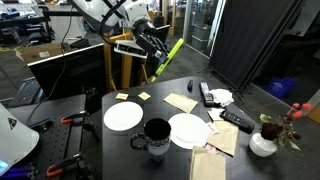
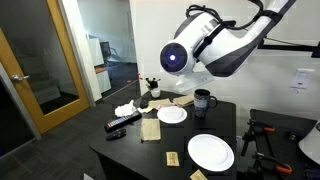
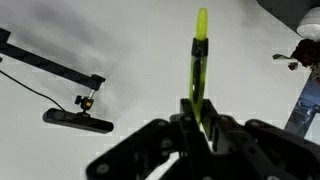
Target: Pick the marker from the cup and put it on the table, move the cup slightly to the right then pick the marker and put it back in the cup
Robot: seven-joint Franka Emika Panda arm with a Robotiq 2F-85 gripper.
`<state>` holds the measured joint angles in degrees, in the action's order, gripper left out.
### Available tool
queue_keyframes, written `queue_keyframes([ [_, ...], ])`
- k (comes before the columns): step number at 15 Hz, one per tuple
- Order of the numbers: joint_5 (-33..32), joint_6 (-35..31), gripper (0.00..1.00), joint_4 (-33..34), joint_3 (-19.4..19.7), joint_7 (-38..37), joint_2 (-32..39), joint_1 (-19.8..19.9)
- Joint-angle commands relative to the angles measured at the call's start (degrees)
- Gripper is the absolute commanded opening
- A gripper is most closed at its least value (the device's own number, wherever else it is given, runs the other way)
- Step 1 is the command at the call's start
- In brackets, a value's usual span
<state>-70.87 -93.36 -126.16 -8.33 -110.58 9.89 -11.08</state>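
Well below the claw, clamped on the lifted marker, sits the cup; table set-down likely comes next.

claw poking in from the bottom, dark and kinda blurry, pinched tight on the yellow-green marker, marker sticking straight up, bright tip on top, washed-out pale backdrop, dark elongated object off left, reddish blur at right edge
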Motion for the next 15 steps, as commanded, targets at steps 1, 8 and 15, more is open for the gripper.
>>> queue_keyframes([
  [1, -2.8, 1.5, 0.04, -0.8, -0.5, -5.4, 0.1, -0.3],
  [8, -6.6, 8.7, 0.04, -2.1, -1.0, -20.5, 0.7, -0.9],
  [15, -3.5, 9.5, 0.04, -4.2, -1.0, -27.2, 2.5, -0.3],
])
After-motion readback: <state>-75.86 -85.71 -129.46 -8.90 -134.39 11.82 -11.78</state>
